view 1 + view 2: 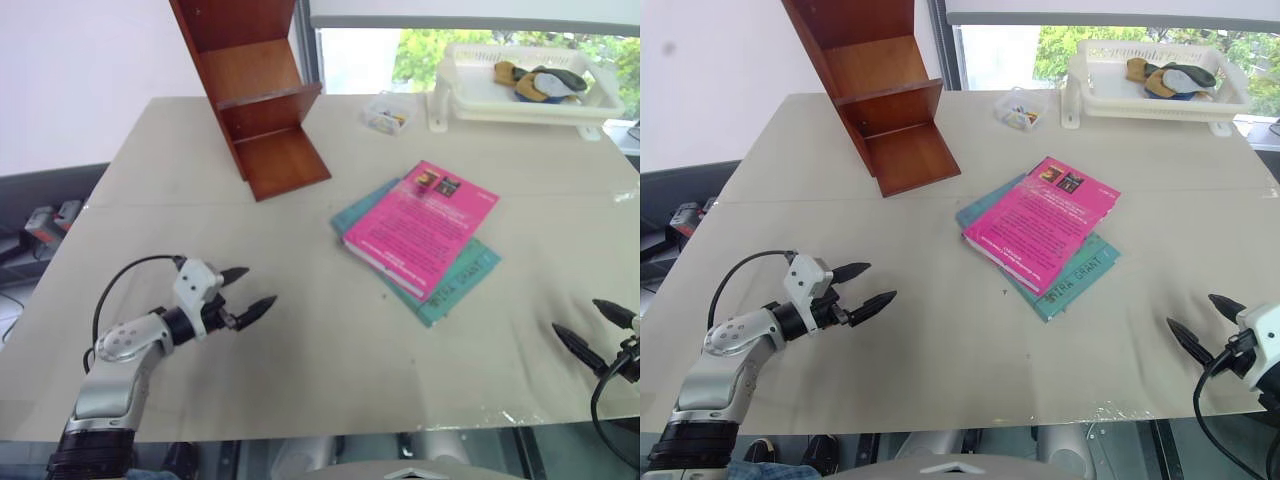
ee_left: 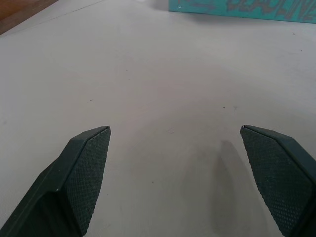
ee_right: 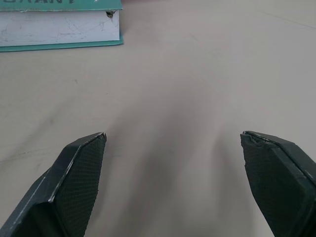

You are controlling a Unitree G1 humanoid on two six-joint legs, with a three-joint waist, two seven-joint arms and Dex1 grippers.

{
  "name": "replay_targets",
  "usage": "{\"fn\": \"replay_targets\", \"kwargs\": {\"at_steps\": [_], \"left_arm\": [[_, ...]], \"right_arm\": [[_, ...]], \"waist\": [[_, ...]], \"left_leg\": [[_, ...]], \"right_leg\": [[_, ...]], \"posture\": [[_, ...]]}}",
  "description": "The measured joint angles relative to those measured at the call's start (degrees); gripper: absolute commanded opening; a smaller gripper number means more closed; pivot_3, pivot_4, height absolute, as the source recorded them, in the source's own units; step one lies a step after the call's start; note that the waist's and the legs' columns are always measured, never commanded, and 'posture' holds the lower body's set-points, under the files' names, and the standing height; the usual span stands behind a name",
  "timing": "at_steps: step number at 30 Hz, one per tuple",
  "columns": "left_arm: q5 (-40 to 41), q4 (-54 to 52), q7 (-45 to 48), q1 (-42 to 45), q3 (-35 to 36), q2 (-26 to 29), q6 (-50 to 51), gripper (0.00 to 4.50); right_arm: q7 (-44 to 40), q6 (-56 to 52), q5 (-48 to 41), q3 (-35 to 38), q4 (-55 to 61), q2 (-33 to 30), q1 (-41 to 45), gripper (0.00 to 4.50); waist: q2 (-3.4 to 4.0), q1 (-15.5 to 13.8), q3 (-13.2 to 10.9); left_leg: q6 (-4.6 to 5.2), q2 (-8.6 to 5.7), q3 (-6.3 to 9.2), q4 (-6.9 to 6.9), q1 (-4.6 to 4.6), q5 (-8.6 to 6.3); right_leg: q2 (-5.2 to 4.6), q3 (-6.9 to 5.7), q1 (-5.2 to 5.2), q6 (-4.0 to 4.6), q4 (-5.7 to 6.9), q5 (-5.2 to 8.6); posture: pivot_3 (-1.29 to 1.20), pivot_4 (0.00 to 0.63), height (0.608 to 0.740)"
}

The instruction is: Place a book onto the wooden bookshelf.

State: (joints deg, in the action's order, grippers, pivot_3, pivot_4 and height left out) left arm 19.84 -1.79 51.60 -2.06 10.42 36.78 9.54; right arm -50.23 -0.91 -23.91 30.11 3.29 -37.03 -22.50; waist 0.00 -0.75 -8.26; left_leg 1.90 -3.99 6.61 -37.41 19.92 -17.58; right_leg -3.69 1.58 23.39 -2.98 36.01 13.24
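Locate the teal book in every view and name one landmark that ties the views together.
Left eye view: teal book right of centre, under the pink book.
Right eye view: just right of centre, same stack.
Left wrist view: its lettered cover along the top edge, beyond the left gripper.
Right wrist view: its page edge in the top-left corner.
Shared landmark: the beige table.

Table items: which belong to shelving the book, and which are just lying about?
Job: pink book, bookshelf, both open pincers, left and right.
Lying about: teal book, white basket, small clear box.
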Motion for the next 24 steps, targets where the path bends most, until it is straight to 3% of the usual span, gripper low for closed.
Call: {"fn": "replay_targets", "kwargs": {"at_steps": [24], "left_arm": [[0.00,0.00,0.67,0.04,0.00,-0.38,-0.34,4.47]], "right_arm": [[-0.39,0.42,0.70,-0.26,-0.01,0.32,0.18,4.45]], "waist": [[0.00,0.01,0.01]], "left_leg": [[0.00,0.00,-0.03,-0.02,-0.03,0.00]], "right_leg": [[0.00,0.02,0.00,0.00,0.06,0.00]], "posture": [[0.00,0.150,0.740]]}}
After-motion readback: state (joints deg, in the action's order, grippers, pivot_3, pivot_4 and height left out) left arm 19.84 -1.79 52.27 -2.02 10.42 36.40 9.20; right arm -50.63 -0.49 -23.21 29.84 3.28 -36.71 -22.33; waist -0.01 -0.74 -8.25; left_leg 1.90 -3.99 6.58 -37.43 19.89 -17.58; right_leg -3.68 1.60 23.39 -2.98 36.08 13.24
